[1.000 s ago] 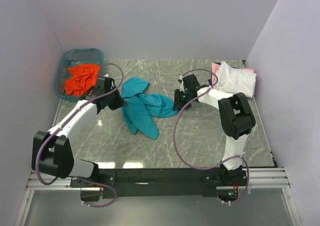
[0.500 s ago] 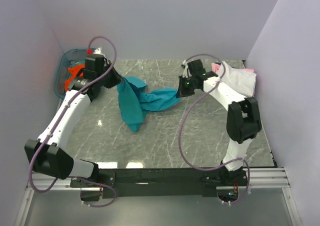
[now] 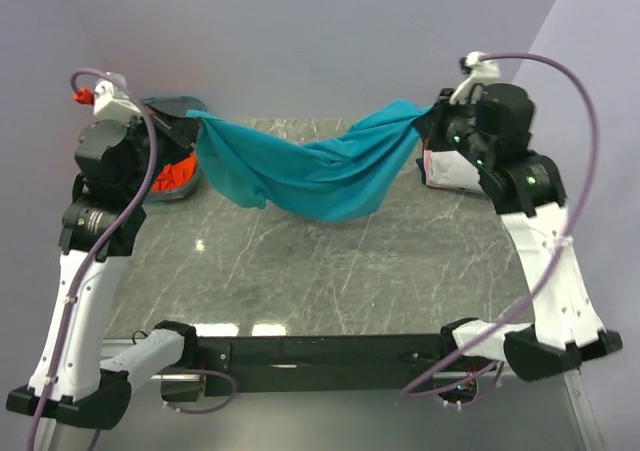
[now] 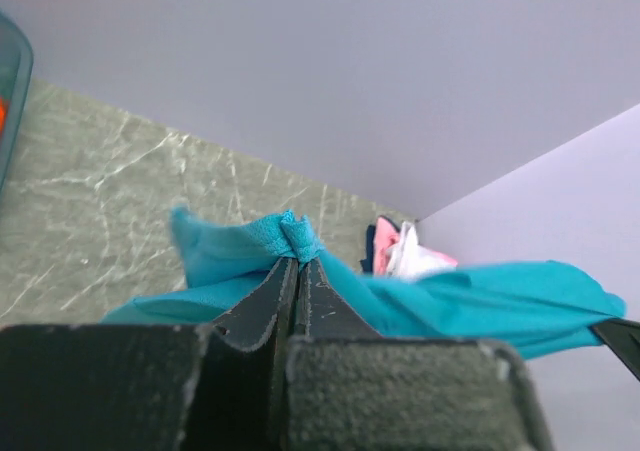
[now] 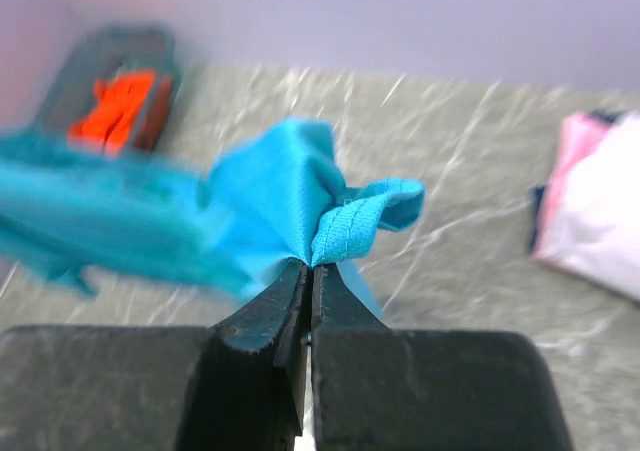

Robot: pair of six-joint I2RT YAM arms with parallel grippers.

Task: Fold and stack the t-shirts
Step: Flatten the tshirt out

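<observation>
**Teal shirt strung in the air between two clenched grippers**

Your left gripper (image 4: 297, 261) is clamped on a bunched corner of the teal t-shirt (image 3: 310, 176). In the left wrist view the fingers press together, with a small tuft of fabric poking out above the tips. Your right gripper (image 5: 308, 266) is clenched the same way on a hemmed edge at the other end of the shirt.

From above, the shirt hangs between the two grippers as a sagging band over the far half of the table (image 3: 330, 271). You cannot tell from that view whether its lowest fold touches the marble. Both sets of dark fingertips show there, meeting the fabric at either end.

At far left, the left arm hides most of the blue tub (image 3: 172, 102). Only a scrap of the orange t-shirt (image 3: 172, 176) shows inside it.

At far right, the right arm cuts off the stack. You can see part of the white t-shirt (image 3: 455, 171) on top. The pink t-shirt (image 5: 570, 146) and a sliver of the dark blue t-shirt (image 4: 369, 246) peek out beneath it. The right wrist view is blurred.
</observation>
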